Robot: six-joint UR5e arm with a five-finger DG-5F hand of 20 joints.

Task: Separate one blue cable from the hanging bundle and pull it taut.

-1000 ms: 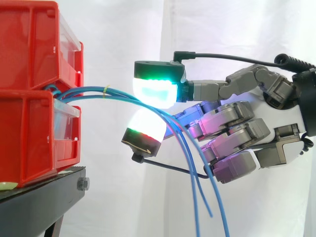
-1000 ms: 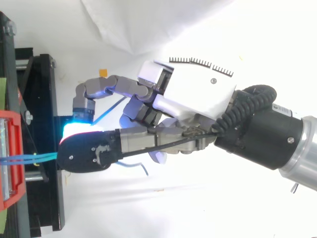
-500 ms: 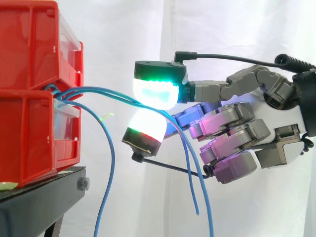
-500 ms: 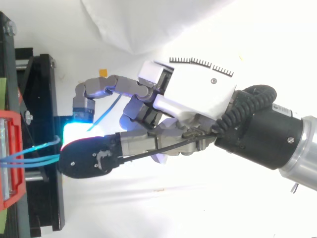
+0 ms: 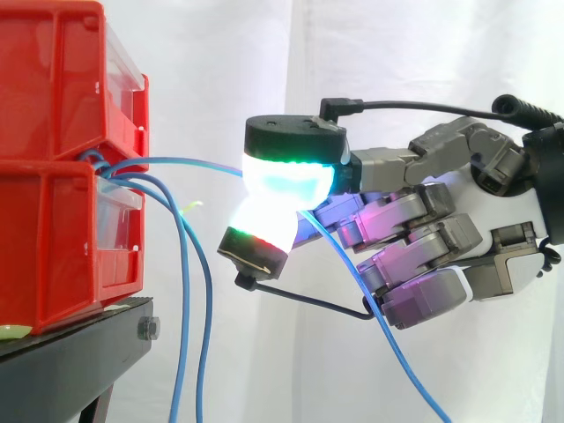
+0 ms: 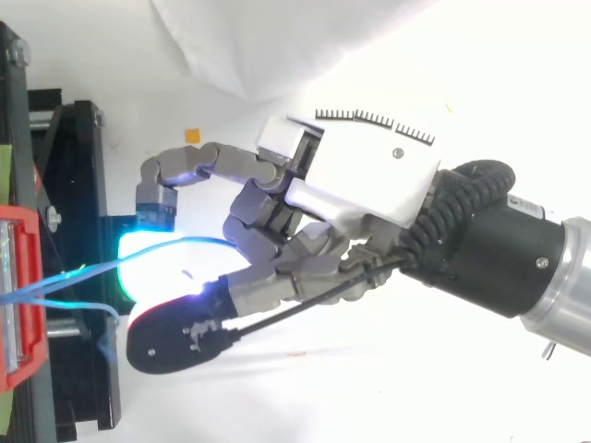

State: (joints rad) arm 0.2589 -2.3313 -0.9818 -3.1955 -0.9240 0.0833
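Two of the three blue strands have dropped away within the last second. These loose cables (image 5: 185, 300) now hang down just beside the right edge of the lower bin (image 5: 53, 247), and they no longer pass through the hand (image 5: 414, 247). Only one blue cable (image 5: 189, 161) runs from the seam under the upper bin (image 5: 53, 79) across to the glowing pads (image 5: 286, 181). The pads are closed on it with the fingers curled, and its tail trails down below the hand (towards the lower right of the side view). We judge the separating done. The held span bows slightly, so the pull to make it taut is what remains.

Counted, we have three cables, one pinched and two free. We also have two red bins, stacked on one black stand (image 5: 79, 352), and one hand.
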